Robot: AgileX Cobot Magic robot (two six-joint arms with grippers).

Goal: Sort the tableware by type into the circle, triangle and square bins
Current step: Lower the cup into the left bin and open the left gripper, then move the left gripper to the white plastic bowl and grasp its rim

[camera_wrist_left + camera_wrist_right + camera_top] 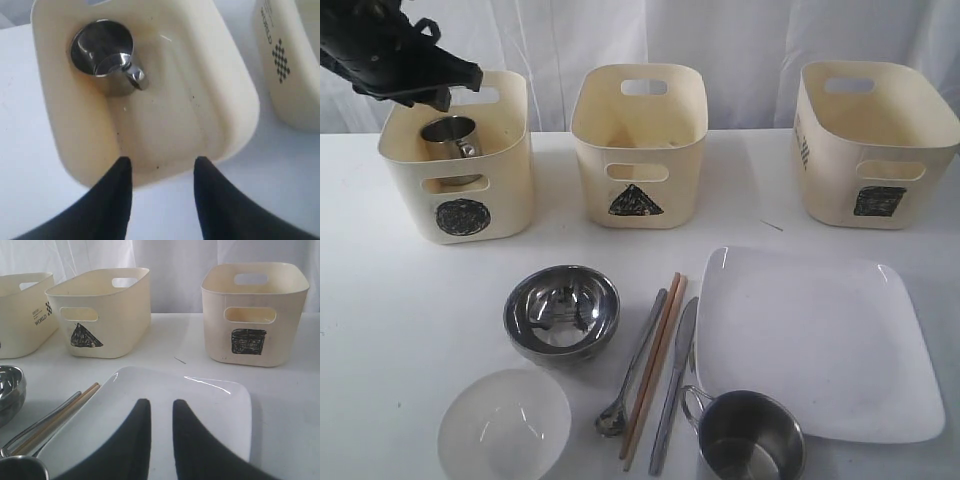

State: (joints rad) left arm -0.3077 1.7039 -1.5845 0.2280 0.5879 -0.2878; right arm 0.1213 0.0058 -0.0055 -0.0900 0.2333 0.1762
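Note:
My left gripper hangs over the circle bin, open and empty. One steel mug stands inside that bin, its handle toward the middle. On the table lie a steel bowl, a white bowl, a spoon, chopsticks, a knife, a second mug and the white square plate. The triangle bin and square bin stand behind. My right gripper hovers in front of the plate, jaws slightly apart, holding nothing; the exterior view does not show it.
The three bins stand in a row at the back of the white table, in front of a white curtain. In the right wrist view the triangle bin and square bin face me, with the chopsticks beside the plate.

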